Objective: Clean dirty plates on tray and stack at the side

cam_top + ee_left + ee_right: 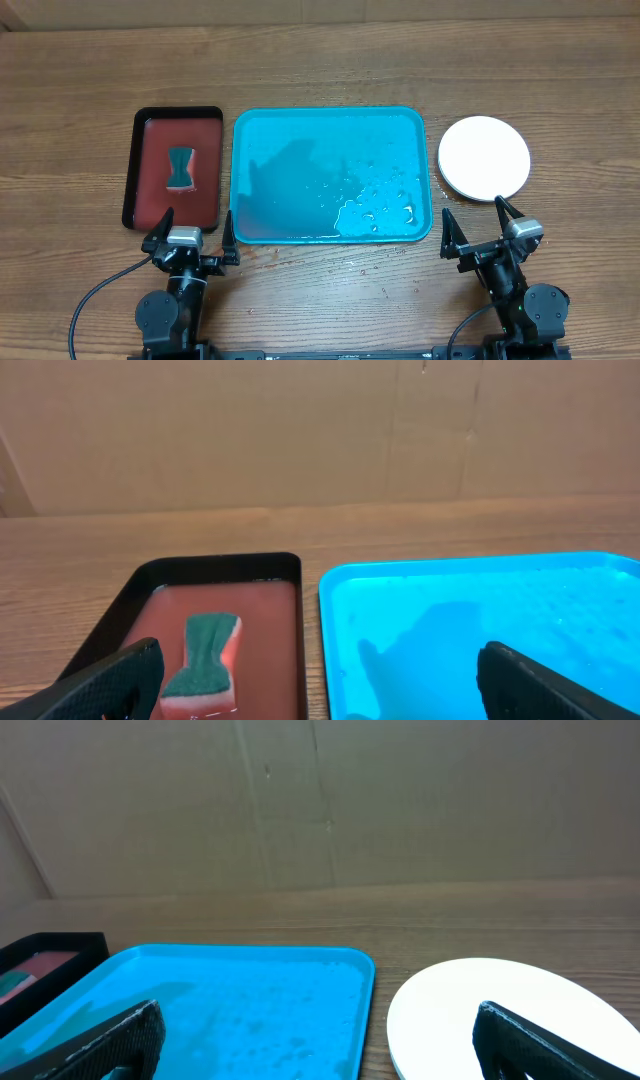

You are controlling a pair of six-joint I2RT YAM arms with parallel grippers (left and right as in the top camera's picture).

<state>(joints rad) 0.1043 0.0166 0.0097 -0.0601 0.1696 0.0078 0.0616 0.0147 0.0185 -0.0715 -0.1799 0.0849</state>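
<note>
The turquoise tray (330, 175) lies mid-table, wet with water drops and holding no plates; it also shows in the left wrist view (480, 620) and the right wrist view (230, 1000). A white plate (484, 157) sits on the table to the tray's right, also in the right wrist view (490, 1010); any plates beneath it are hidden. No blue or yellow-green plate shows. My left gripper (190, 243) is open and empty near the front edge, below the dark red tray. My right gripper (490, 238) is open and empty, just in front of the white plate.
A black-rimmed dark red tray (175, 168) stands left of the turquoise tray, holding reddish liquid and a green-topped sponge (181, 167), also seen in the left wrist view (205, 655). A cardboard wall stands behind the table.
</note>
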